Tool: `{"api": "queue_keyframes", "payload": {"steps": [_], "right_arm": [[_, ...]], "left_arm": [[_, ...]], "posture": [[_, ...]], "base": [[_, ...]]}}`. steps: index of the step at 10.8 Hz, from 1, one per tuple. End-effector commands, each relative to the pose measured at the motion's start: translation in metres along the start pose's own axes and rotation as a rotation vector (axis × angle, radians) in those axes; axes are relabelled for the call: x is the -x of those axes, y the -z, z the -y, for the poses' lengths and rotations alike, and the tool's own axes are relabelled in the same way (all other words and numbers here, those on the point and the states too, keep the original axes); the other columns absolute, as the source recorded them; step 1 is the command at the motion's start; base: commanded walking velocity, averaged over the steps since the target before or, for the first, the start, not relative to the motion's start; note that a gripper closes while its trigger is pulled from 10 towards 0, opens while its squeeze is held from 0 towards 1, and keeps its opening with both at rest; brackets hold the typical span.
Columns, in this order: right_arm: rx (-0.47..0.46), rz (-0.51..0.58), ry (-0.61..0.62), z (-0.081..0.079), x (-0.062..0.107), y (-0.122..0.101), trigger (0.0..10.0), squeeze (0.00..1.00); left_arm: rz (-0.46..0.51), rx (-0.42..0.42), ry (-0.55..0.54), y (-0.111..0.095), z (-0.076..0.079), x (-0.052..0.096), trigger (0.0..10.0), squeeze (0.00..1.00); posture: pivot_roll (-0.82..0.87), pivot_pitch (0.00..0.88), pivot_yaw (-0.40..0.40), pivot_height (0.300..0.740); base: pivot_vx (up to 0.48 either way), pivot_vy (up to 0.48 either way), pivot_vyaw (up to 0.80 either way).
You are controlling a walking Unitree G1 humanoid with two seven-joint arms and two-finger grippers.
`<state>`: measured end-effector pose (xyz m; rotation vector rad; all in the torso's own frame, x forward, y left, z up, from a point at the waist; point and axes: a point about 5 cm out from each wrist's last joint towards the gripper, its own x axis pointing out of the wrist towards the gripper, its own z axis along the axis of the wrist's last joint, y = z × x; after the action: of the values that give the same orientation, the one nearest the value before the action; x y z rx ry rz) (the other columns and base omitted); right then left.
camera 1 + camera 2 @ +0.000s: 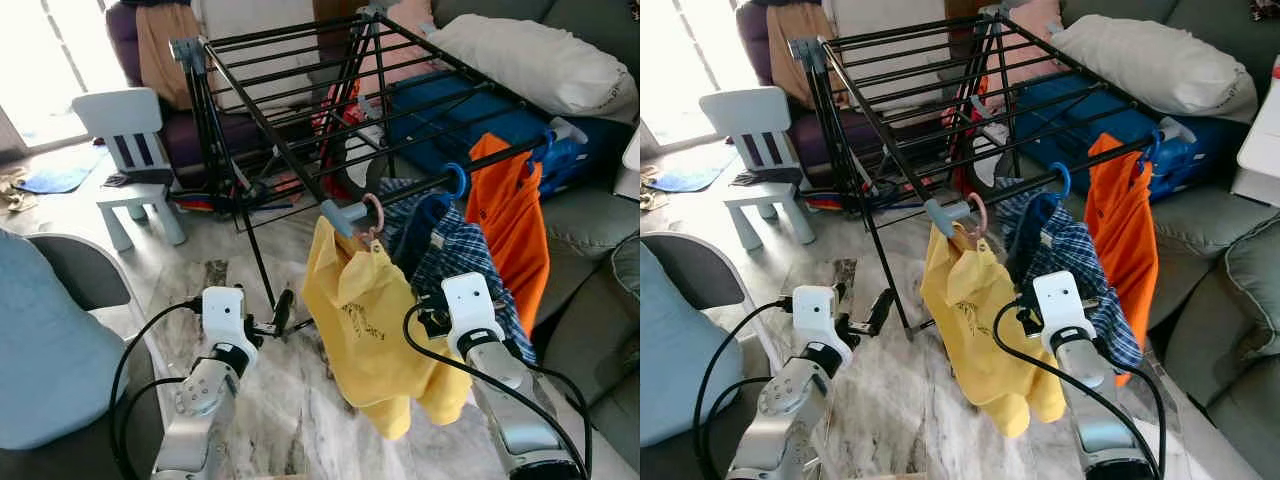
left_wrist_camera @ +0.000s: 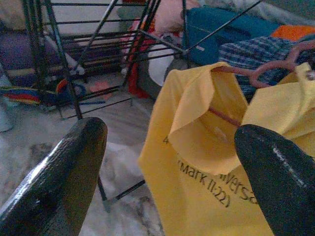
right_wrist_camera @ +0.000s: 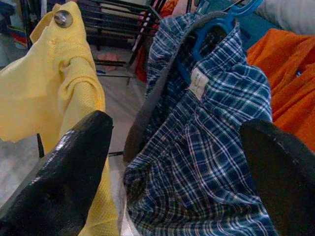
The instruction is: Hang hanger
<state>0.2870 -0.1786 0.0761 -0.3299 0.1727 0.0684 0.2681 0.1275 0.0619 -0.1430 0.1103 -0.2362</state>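
A yellow shirt point(image 1: 365, 320) hangs on a pink hanger point(image 1: 374, 215), hooked over the near rail of the black drying rack point(image 1: 300, 100). To its right on the same rail hang a blue plaid shirt point(image 1: 455, 250) and an orange shirt point(image 1: 510, 215), each on a blue hanger point(image 3: 216, 24). My left gripper point(image 1: 283, 310) is open, low and just left of the yellow shirt, and holds nothing. My right gripper point(image 3: 177, 142) is open too, pointing at the plaid shirt from close by, with the yellow shirt's edge beside one finger.
A white child's chair point(image 1: 135, 150) stands back left. A grey sofa point(image 1: 590, 230) with a white pillow point(image 1: 540, 60) and a blue bag point(image 1: 470, 120) runs behind and right of the rack. A grey chair with a blue cushion point(image 1: 50, 340) is near left. Marble floor lies below.
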Motion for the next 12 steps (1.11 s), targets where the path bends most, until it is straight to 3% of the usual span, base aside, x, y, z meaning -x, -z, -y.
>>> {"api": "queue_keyframes", "payload": {"steps": [1,6,12], "right_arm": [[0.02,0.04,-0.009,0.002,-0.005,-0.01,10.0,0.0],[0.03,0.063,-0.026,-0.003,-0.005,-0.014,10.0,0.0],[0.018,0.057,-0.081,-0.01,-0.003,-0.011,10.0,0.0]], "left_arm": [[0.038,-0.018,-0.028,-0.011,-0.006,-0.001,10.0,0.0],[0.036,-0.009,-0.035,-0.009,-0.003,-0.001,10.0,0.0],[0.026,0.045,-0.061,-0.009,-0.006,-0.003,10.0,0.0]], "posture": [[-0.28,0.0,0.048,0.74],[-0.27,0.0,0.044,0.74],[-0.28,0.0,0.048,0.74]], "base": [[0.0,-0.319,0.0],[0.0,-0.321,0.0],[0.0,0.0,0.0]]}}
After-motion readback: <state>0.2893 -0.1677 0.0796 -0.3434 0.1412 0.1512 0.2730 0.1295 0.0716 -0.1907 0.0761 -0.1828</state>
